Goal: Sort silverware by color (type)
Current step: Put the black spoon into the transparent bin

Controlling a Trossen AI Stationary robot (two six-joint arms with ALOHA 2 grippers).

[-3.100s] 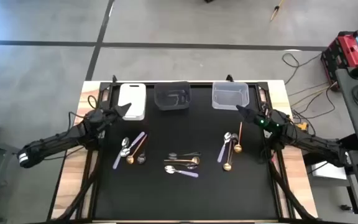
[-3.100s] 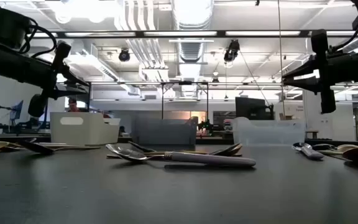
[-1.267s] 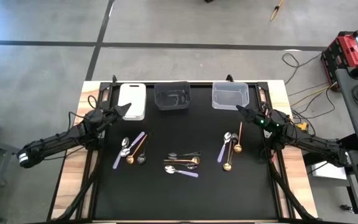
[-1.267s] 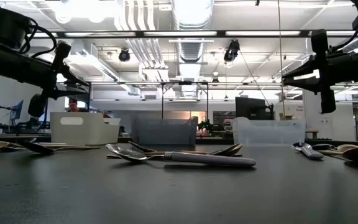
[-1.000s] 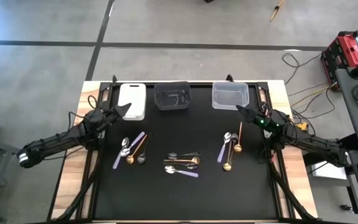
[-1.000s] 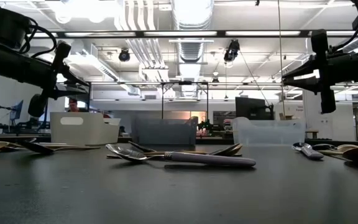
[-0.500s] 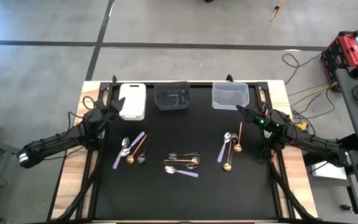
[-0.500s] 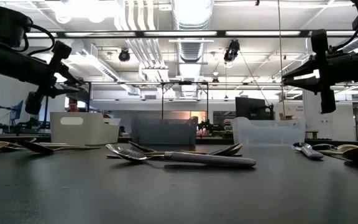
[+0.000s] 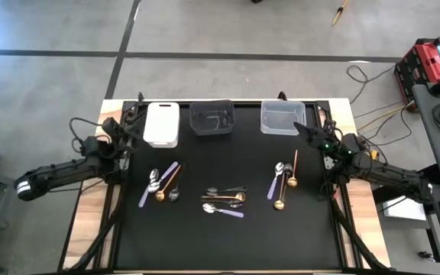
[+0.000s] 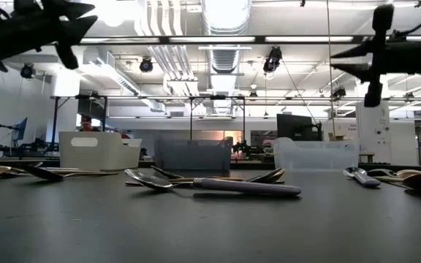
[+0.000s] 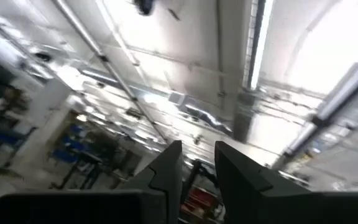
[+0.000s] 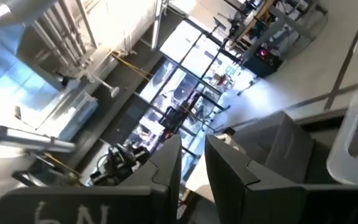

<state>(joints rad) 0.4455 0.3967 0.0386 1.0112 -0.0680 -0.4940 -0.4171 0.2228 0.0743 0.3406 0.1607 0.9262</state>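
The silverware lies flat on the black mat [image 9: 228, 237] in three loose groups: left [image 9: 161, 183], middle [image 9: 224, 200] and right [image 9: 283, 180], with gold, lilac-handled and grey pieces mixed. In the low view a lilac-handled spoon [image 10: 221, 185] lies nearest. My left gripper [image 9: 128, 124] [image 10: 86, 11] hangs high by the white bin, tipped upward; its wrist view shows its fingers [image 11: 197, 146] a narrow gap apart with nothing between them. My right gripper [image 9: 300, 128] [image 10: 336, 55] hovers near the clear bin, its fingers [image 12: 194, 138] likewise slightly apart and holding nothing.
Three bins stand in a row along the mat's far edge: white [image 9: 162, 124], dark [image 9: 211, 118], clear [image 9: 283, 117]. The dark bin is empty. Bare mat lies in front of the silverware toward the near edge. Wooden table strips border the mat left and right.
My left gripper has risen, drawn back toward the table's left edge and tipped sharply upward, rolling as it went. My right gripper has risen a little and tipped up slightly. The silverware has stayed where it was.
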